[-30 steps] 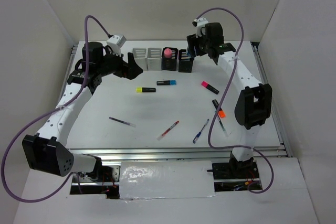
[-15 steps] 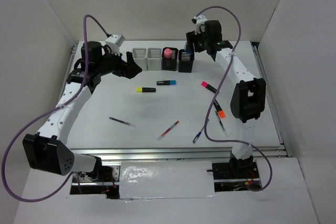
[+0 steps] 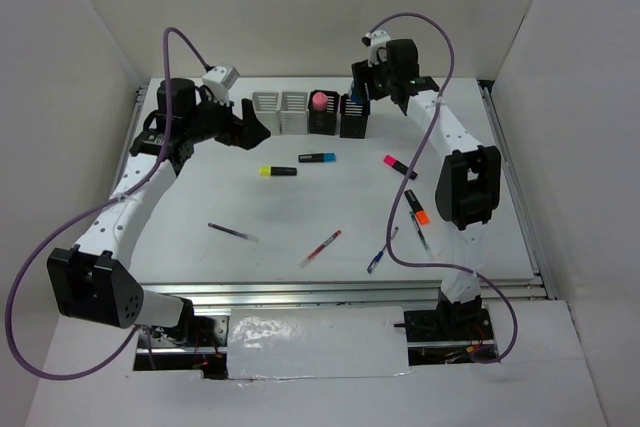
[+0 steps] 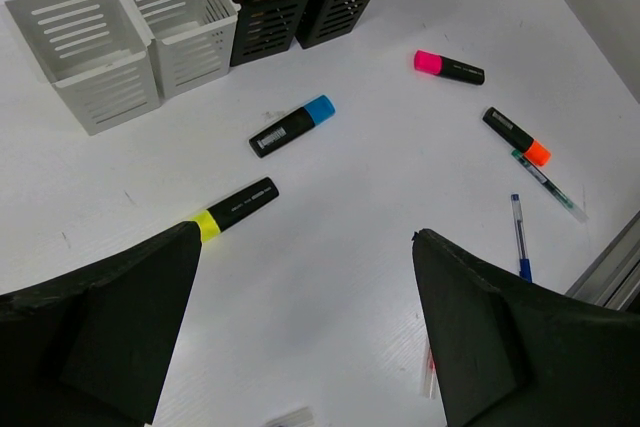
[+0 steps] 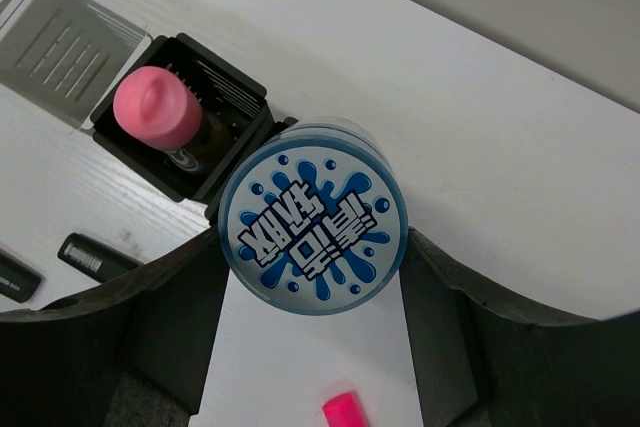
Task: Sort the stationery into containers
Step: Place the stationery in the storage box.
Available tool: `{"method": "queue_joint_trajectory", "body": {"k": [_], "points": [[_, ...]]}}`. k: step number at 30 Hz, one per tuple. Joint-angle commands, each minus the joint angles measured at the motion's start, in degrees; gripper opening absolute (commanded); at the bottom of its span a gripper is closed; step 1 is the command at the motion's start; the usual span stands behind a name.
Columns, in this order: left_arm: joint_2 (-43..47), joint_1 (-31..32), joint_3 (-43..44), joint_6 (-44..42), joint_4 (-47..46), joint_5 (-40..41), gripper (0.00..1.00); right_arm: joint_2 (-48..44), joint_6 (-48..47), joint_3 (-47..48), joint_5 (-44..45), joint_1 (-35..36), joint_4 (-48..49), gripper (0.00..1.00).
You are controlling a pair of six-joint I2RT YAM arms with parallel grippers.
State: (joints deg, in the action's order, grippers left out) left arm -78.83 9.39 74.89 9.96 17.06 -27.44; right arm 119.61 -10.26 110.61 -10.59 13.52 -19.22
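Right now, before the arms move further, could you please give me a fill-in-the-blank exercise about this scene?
1. The right fingers are shut on a labelled cylinder whose rim is ____.
2. The pink-capped cylinder stands in a holder whose colour is ____.
3. In the left wrist view, the highlighter closest to the left fingers has a ____ cap.
4. The left fingers hold nothing and are ____.

Missing words: blue; black; yellow; open.

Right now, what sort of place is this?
Probably a robotics lab test cell: two arms bolted to a white table, white panels boxing it in, stationery scattered before pen holders, a blue cylinder in the right hand.
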Motion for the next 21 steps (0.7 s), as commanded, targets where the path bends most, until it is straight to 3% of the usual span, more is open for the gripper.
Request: {"method": "queue_joint_trajectory", "body": {"k": [1,16,21], "points": [[-0.54,-0.6,0.69,-0.99,-2.82,-2.09,0.99,0.62,-0.99,3.04,-1.1,0.9,2.44,0.17],[-1.24,-0.77,1.48,-1.17,-2.29,-2.71,0.99,3.7,-3.1,4.53,-0.48,1.77,-0.02,0.28],[-1.68,-0.78,1.48,-1.08,-2.38,-2.71,0.99,4.4,-3.36,5.5,-0.05,1.95,-0.46,0.42]]}}
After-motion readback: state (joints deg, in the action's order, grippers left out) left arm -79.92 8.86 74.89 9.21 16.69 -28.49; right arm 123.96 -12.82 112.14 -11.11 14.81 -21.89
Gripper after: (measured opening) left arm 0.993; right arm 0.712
